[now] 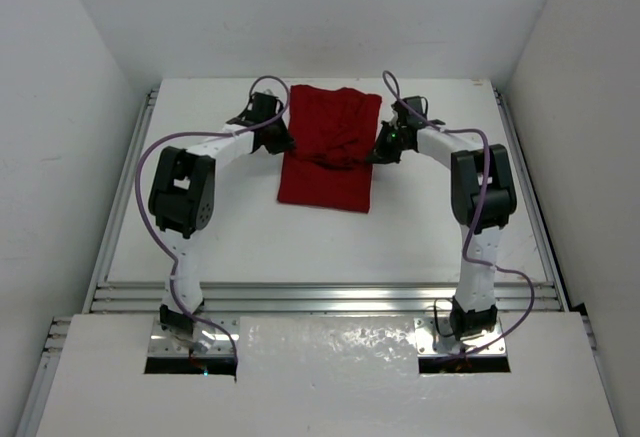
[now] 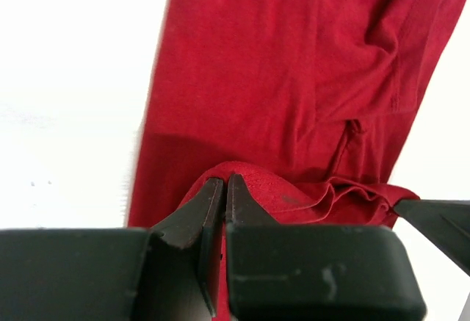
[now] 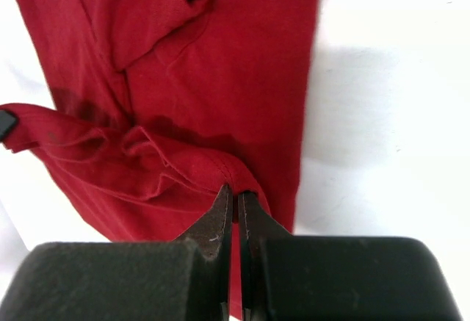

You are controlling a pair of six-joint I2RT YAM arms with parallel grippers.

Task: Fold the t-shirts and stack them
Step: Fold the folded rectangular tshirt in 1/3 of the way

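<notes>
A dark red t-shirt (image 1: pixel 332 147) lies lengthwise in the middle of the white table, its sleeves folded in. My left gripper (image 1: pixel 288 144) is shut on the shirt's left edge at mid length. My right gripper (image 1: pixel 378 150) is shut on the right edge opposite. Between them the cloth is lifted into a drooping, wrinkled ridge. In the left wrist view the shut fingertips (image 2: pixel 225 185) pinch a raised hem of the shirt (image 2: pixel 279 78). In the right wrist view the shut fingertips (image 3: pixel 236 194) pinch a hem fold of the shirt (image 3: pixel 220 56).
The white table (image 1: pixel 200 227) has metal rails along its left, right and near edges. White walls close in the back and sides. Purple cables loop from both arms. A white cover plate (image 1: pixel 330 377) spans the front over the arm bases.
</notes>
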